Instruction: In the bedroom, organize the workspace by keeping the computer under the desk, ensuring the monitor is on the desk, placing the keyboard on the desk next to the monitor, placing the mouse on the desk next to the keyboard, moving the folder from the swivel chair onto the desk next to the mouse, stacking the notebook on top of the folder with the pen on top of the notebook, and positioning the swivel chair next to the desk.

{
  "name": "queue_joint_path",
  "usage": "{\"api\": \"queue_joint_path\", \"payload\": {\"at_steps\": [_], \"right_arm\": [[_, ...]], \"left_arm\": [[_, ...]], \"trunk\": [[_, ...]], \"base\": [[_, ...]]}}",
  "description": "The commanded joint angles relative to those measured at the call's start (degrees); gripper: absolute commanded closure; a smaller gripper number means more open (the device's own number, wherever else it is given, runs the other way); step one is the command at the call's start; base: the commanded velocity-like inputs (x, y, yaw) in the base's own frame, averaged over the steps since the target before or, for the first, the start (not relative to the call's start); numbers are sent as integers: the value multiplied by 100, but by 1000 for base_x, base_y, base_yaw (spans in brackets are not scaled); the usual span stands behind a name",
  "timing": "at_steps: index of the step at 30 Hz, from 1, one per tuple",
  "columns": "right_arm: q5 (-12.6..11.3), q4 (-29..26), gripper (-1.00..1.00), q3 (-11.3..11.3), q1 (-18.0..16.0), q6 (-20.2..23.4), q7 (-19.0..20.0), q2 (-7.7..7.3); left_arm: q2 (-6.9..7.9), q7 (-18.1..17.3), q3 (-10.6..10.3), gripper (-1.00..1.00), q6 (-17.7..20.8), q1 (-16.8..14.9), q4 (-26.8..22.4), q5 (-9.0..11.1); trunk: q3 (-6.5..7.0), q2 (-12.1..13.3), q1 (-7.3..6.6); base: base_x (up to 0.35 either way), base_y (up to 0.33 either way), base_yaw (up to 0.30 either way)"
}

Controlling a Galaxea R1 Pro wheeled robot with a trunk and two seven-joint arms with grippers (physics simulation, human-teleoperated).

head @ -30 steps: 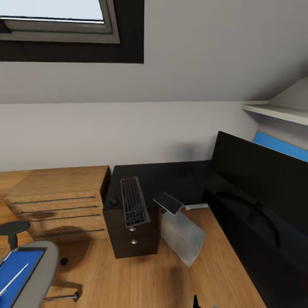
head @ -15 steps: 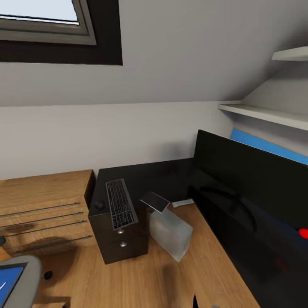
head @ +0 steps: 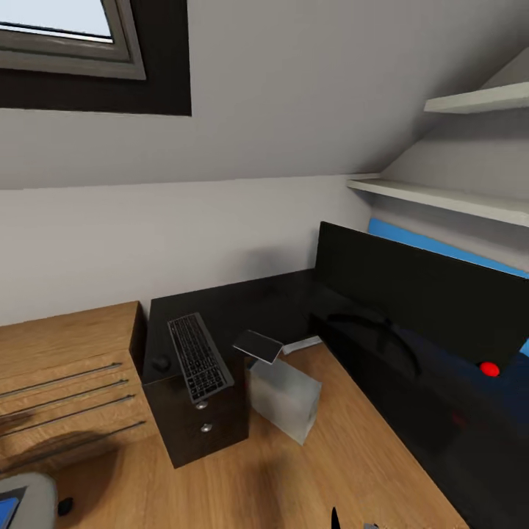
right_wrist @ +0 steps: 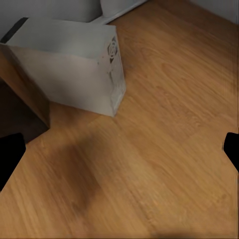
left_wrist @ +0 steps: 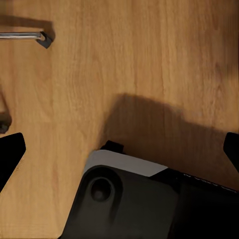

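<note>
step: approaching table, computer standing beside its drawers | left gripper, right gripper: both spread, grasping nothing | next: fetching folder from chair

black desk, keyboard and mouse

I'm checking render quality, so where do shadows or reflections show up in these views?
Head view: the desk top shows a faint glossy reflection of the monitor; left wrist view: a broad soft shadow on the wood floor; right wrist view: a blurred shadow beside the computer.
</note>
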Motion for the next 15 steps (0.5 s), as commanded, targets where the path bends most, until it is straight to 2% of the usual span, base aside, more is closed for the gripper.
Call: {"api": "queue_joint_path", "payload": {"at_steps": [1, 4, 6, 15], "right_arm": [[-45, 12, -100, 25, -8, -23, 3, -5], [-42, 11, -100, 25, -8, -26, 42, -35], [-40, 11, -100, 25, -8, -28, 229, -83], [-44, 6, -100, 25, -8, -54, 1441, -297]], "left_arm": [[4, 34, -49, -100, -26, -5, -2, 51], [4, 34, -49, -100, -26, -5, -2, 50], [4, 34, -49, -100, -25, -5, -2, 50], [9, 34, -49, -100, -25, -5, -2, 50]], "trunk": [[-5, -9, 2], [10, -9, 2], [20, -9, 2], [68, -9, 2]], "base": [[25, 106, -270], [16, 69, -270], [7, 31, -270], [2, 10, -270]]}}
